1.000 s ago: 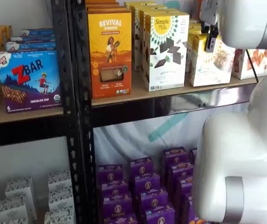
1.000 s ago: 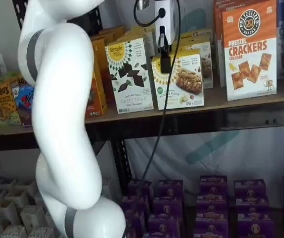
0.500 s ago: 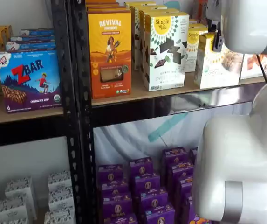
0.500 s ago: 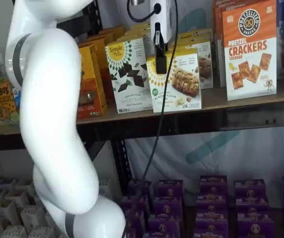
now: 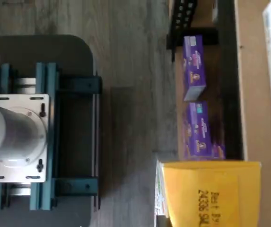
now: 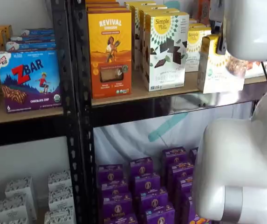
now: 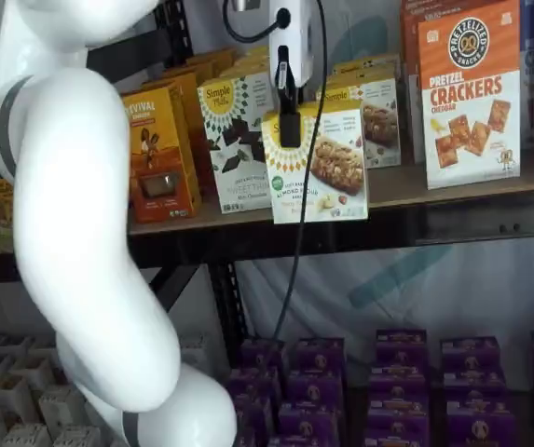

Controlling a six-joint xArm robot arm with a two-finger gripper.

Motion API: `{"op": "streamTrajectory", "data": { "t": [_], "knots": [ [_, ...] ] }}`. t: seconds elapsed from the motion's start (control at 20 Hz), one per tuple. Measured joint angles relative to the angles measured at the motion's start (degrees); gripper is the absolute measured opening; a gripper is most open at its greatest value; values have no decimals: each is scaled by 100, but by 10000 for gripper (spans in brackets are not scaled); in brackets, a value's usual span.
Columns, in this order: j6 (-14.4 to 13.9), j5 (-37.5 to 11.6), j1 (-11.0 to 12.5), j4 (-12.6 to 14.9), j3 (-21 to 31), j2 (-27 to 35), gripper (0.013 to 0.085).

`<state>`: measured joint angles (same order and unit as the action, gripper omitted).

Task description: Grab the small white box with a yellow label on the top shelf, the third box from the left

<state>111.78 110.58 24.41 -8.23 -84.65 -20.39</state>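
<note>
The small white box (image 7: 320,166) with a yellow sunburst label and pale bars pictured hangs from my gripper (image 7: 289,119), in front of the top shelf's front rail (image 7: 453,226). The black fingers are shut on its upper edge. In a shelf view the box (image 6: 220,65) shows its yellow side panel beside my white arm, with a black finger (image 6: 222,43) against it. In the wrist view the box's yellow panel (image 5: 211,194) shows close up, with the shelf board (image 5: 258,94) beside it.
On the top shelf stand an orange Revival box (image 6: 110,53), a taller white box with dark chocolate squares (image 7: 239,140), more small white boxes behind (image 7: 374,116) and a Pretzel Crackers box (image 7: 470,93). Purple boxes (image 7: 388,382) fill the level below. My white arm (image 7: 80,233) stands in front.
The gripper has drawn the small white box forward, out of its row and past the shelf's front edge. The arm has swung along with it.
</note>
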Motion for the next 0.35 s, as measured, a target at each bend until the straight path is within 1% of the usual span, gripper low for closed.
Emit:
{"op": "streamTrajectory", "data": {
  "t": [0.35],
  "knots": [
    [-45, 261, -25, -30, 301, -400, 290]
  ]
}}
